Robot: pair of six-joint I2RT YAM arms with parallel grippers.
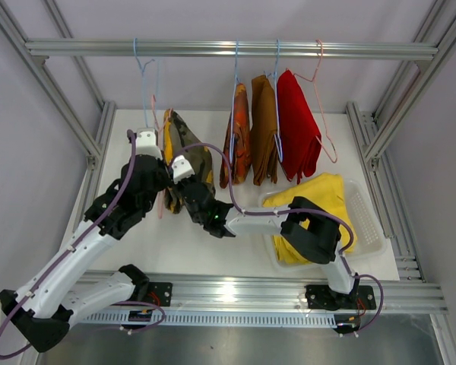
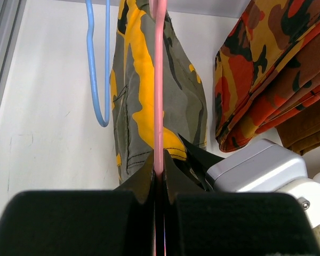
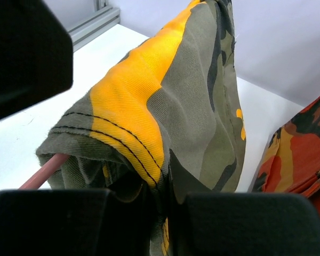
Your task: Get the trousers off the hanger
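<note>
The grey-green and yellow camouflage trousers (image 1: 186,156) (image 2: 144,96) (image 3: 176,96) are draped over a pink hanger (image 2: 159,80) (image 3: 42,172) at the left of the rail. My left gripper (image 1: 166,179) (image 2: 159,170) is shut on the pink hanger's wire beside the cloth. My right gripper (image 1: 194,194) (image 3: 168,197) is shut on the lower folded edge of the camouflage trousers. Orange-red patterned (image 1: 238,137), brown (image 1: 263,133) and red (image 1: 296,125) trousers hang further right. A yellow pair (image 1: 311,205) lies in the basket.
An empty blue hanger (image 1: 144,84) (image 2: 96,69) hangs left of the camouflage pair on the metal rail (image 1: 228,48). A white mesh basket (image 1: 368,220) stands at the right front. Another pink hanger (image 1: 323,114) hangs beside the red pair. Frame posts flank the table.
</note>
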